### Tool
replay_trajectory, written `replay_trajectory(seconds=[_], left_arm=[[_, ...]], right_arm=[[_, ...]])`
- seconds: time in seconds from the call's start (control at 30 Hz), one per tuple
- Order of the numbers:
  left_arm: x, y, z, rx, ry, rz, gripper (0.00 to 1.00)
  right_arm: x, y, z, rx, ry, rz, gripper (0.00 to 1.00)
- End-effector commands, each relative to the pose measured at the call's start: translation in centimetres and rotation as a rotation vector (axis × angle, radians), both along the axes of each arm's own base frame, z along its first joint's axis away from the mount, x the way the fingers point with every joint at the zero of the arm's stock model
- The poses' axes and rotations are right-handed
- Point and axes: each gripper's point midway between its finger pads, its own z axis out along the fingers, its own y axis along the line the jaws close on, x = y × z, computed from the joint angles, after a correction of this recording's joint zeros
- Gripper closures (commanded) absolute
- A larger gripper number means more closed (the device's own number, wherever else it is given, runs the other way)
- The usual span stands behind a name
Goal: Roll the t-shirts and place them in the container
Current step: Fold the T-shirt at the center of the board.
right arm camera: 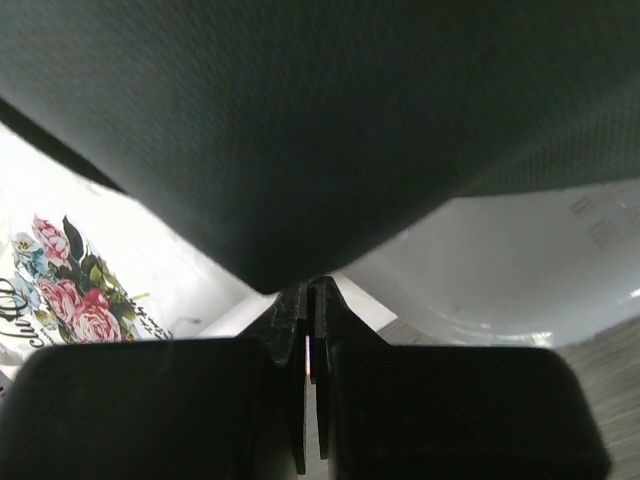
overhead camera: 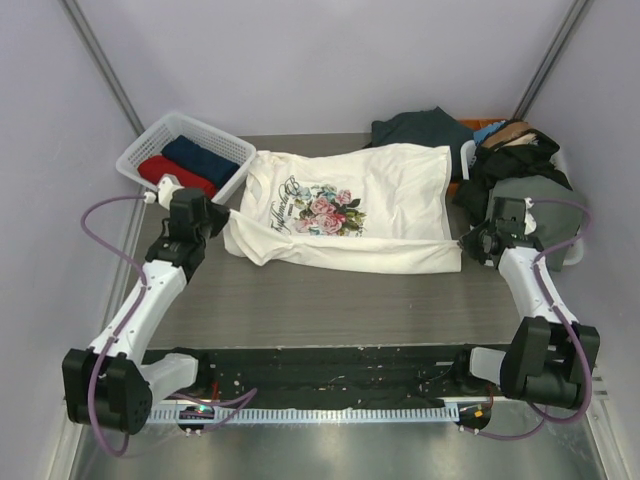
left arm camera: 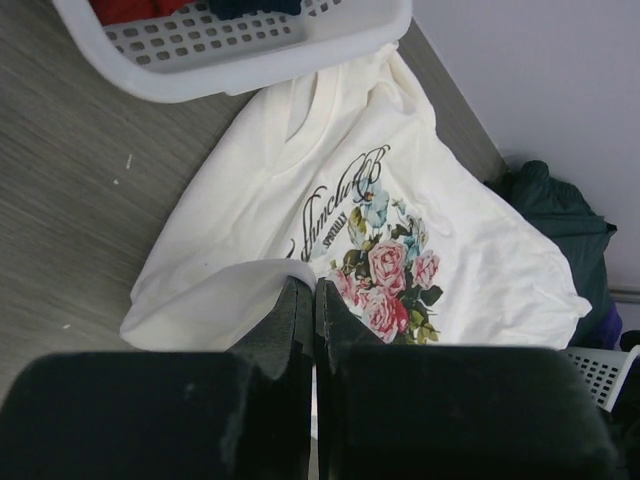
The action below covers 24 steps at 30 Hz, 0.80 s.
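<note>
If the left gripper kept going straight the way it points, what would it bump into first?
The white t-shirt: the left gripper is pinching its edge, and the rose print lies straight ahead, though depth is hard to judge.

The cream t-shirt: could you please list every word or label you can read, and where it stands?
Cream t-shirt, above the rose print: one black cursive line, too ornate to read surely.
Just under it: a small line of capitals, too small to read.
No other text is readable.
</note>
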Motion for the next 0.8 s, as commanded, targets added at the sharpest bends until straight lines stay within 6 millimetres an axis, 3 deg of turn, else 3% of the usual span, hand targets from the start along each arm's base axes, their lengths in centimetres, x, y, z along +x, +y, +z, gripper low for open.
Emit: replay_trajectory(seconds=[0.0,0.27,0.77], left_arm=[[3.0,0.0,3.8,-0.014,-0.122,0.026,1.00],[6.3,-0.9,2.8,0.010,-0.069,-0.006,1.00],[9.7,-1.4,0.9,0.030,-0.021,-0.013,1.00]], right_arm=[[3.0,-1.1,1.9,-0.041,-0.075,-0.021,0.99],[4.8,-0.6,1.6,-0.016,-0.097,-0.011,0.99],[7.3,-0.2,-0.4,-0.034,-0.060,-0.014,0.99]])
